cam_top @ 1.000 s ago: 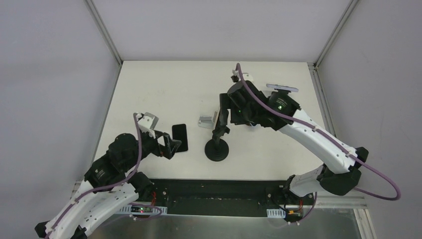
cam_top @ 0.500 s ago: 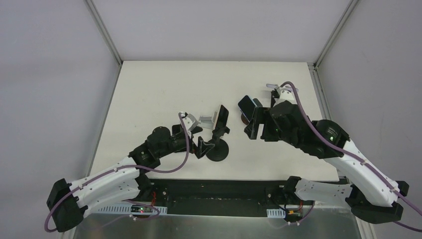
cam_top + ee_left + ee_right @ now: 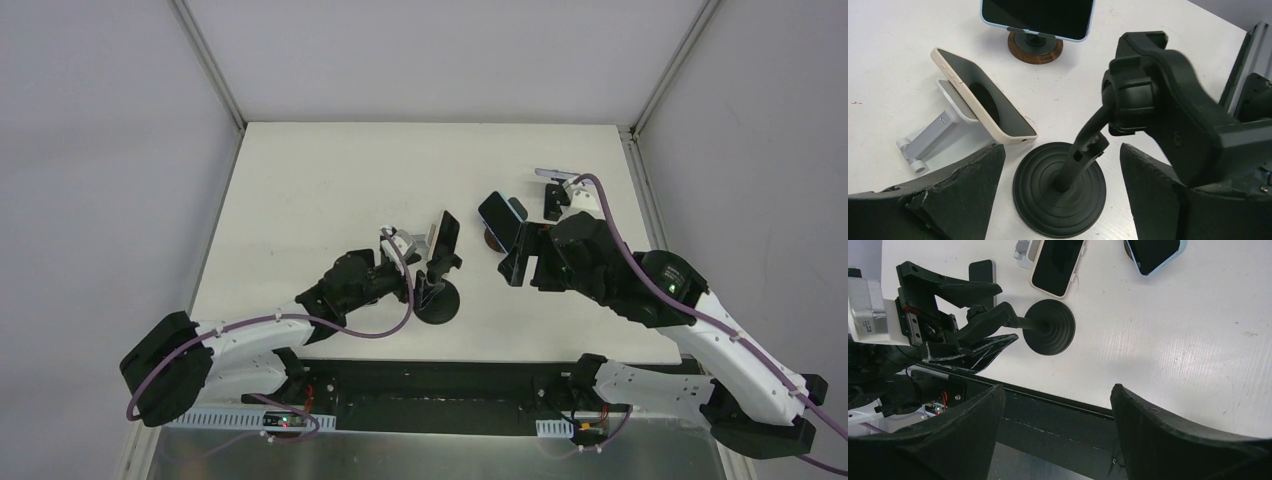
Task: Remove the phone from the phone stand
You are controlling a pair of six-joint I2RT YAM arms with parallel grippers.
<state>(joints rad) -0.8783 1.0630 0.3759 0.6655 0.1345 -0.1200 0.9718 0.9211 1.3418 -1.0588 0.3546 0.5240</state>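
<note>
The left jaws are standing spread and released on either side of the black stand [image 3: 1040, 202], straddling its upper part high over the round base without touching it. The stand's black cradle [image 3: 1168, 100] is tilting up above them, and I cannot tell whether it is carrying anything. Seen from above, the cream phone [image 3: 983, 102] is leaning, dark face up, on the white folding stand [image 3: 928, 140] at 11 o'clock from that base. The blue-cased phone [image 3: 1038, 15] is sitting sideways on the wooden-based stand [image 3: 1035, 50] at 1 o'clock. In the right wrist view a black phone [image 3: 982, 272] is lying on the surface [image 3: 1173, 340] just beside the left jaws. The right jaws are hanging wide apart and empty above the surface, at 2 o'clock from the black stand.
</note>
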